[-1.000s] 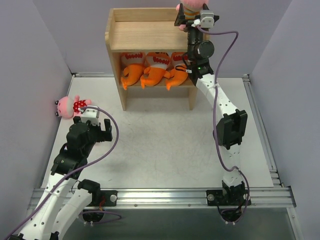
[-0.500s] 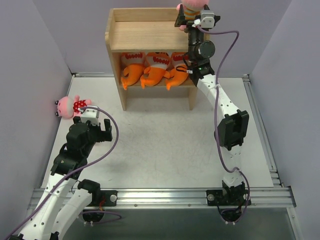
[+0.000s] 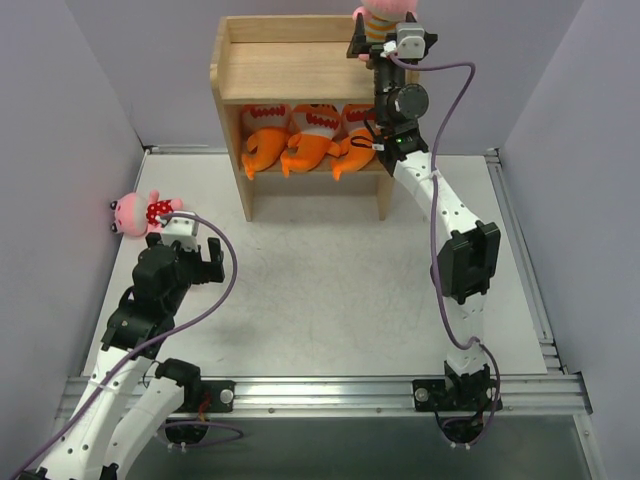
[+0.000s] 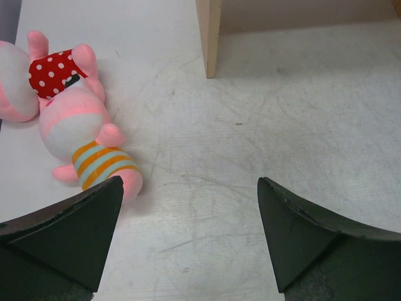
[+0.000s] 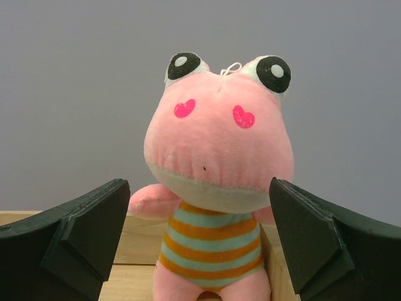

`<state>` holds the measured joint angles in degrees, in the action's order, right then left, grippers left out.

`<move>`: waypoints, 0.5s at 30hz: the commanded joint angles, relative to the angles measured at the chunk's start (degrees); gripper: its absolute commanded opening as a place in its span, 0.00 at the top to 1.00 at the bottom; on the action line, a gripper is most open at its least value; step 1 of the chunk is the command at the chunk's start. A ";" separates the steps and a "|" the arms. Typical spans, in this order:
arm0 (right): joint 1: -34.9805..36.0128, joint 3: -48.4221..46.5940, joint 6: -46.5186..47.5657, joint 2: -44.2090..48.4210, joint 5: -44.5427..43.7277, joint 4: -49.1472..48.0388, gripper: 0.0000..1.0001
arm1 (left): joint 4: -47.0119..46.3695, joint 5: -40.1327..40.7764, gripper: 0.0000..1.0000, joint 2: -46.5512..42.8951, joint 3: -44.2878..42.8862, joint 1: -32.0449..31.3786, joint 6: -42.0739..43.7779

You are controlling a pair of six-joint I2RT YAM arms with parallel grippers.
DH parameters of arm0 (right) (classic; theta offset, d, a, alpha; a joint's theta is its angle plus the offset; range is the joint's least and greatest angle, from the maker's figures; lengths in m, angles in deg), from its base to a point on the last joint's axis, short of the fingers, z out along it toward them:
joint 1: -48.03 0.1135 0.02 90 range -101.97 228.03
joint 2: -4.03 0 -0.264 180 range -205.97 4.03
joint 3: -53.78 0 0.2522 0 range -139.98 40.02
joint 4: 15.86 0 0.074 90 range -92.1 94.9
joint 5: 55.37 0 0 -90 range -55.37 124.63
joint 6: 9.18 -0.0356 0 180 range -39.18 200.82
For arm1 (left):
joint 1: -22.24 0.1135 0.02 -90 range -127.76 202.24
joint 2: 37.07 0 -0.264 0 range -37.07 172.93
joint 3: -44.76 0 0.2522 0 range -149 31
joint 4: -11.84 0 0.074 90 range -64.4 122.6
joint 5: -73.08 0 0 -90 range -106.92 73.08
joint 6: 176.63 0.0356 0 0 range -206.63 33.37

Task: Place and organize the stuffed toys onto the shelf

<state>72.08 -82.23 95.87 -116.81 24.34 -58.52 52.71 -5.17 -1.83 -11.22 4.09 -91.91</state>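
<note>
The right claw (image 5: pixel 200 244) hangs spread wide at the right back corner of the shelf (image 3: pixel 290 75), on its top tier. A pink striped doll (image 5: pixel 216 188) stands upright between its fingers, pinched by neither. That looks to me like the risky spot. The doll has a big head on a small body, and it stands close to the corner. If the claw pulls back crooked, or a finger catches the little arm on the doll's left side, the doll could tip over or drop off the shelf. A straight, slow retreat seems safest.

The 3 orange fish toys (image 3: pixel 300 140) sit in a row on the middle tier, so that part seems done.

Down on the worktop (image 4: pixel 282 125), the left claw (image 4: pixel 188 207) is also spread and holds nothing. It hovers just right of the last 2 dolls. The polka-dot doll (image 4: pixel 53 72) and the second striped doll (image 4: pixel 88 144) lie touching each other at the far left. Grabbing 1 could drag or snag the other, or the fingers could close on both at once. A soft grip on plush might also slip on the lift up to the shelf.
</note>
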 commanded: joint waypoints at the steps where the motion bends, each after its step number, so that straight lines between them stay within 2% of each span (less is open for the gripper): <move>1: 0.21 0.44 0.95 4.90 -0.97 -4.84 0.01 | -2.24 -0.67 0.03 -0.53 -0.32 0.40 0.62; 9: 0.64 4.74 1.21 8.68 -1.32 -6.42 0.01 | -2.24 -0.67 0.03 -0.97 -0.32 0.40 0.62; 15: 1.70 12.29 1.12 14.91 -2.37 -7.30 0.01 | -2.15 -0.85 0.03 -1.58 -0.24 0.57 0.53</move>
<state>72.83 -71.79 96.48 -108.83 23.29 -59.70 52.71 -5.21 -2.74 -11.22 4.20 -91.91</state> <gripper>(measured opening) 0.994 0.966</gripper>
